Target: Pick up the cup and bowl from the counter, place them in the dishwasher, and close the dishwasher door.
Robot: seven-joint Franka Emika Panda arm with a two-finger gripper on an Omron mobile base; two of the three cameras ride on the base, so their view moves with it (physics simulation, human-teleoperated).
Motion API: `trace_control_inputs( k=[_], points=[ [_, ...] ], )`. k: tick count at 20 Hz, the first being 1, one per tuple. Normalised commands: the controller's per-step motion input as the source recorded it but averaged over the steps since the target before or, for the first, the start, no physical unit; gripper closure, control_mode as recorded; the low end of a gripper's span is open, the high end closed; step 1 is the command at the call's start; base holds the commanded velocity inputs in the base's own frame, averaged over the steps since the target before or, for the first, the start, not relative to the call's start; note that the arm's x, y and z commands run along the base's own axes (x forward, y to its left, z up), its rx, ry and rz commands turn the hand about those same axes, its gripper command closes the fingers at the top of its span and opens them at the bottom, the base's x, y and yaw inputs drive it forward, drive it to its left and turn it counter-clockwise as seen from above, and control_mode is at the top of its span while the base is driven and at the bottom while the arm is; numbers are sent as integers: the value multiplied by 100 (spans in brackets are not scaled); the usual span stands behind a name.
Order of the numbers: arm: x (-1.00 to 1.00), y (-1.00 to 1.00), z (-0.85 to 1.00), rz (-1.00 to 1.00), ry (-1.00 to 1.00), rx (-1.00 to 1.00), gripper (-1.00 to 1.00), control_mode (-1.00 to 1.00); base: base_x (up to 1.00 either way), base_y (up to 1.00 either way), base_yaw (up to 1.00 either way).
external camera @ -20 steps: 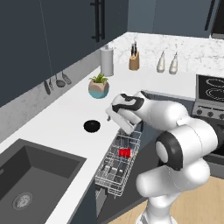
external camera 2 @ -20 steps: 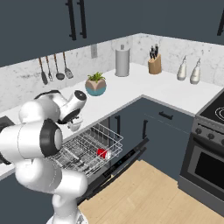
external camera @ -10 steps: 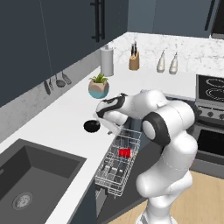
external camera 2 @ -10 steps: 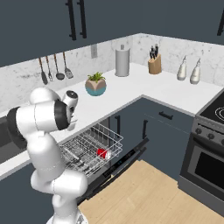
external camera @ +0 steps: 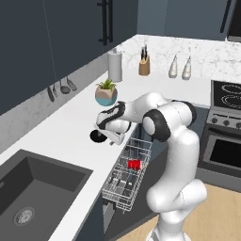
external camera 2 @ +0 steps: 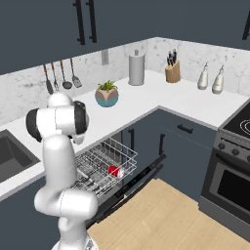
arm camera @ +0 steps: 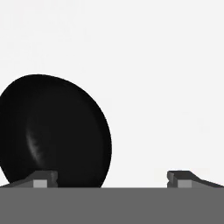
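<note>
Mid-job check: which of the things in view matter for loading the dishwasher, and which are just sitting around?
Job: black bowl on the counter, under the open gripper; red cup already in the dishwasher rack; open dishwasher door.

Lying about: plant pot, paper towel roll, knife block, two bottles, hanging utensils, sink, oven range.

The arm swings left from over the rack and drops low over the counter (external camera: 66,127), bringing the wide-open gripper (arm camera: 112,178) right down at the bowl (arm camera: 52,131).
</note>
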Motion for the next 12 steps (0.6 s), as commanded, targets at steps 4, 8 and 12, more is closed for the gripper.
trace_control_inputs(
  k=[4, 8, 12],
  points=[
    [34, 12, -29, 0, 3, -5, -100, -100, 0, 0, 0],
    [11, 15, -25, 0, 0, -4, -100, -100, 0, 0, 0],
    [0, 10, -30, 0, 0, -6, 100, -100, 0, 0, 0]
  ],
)
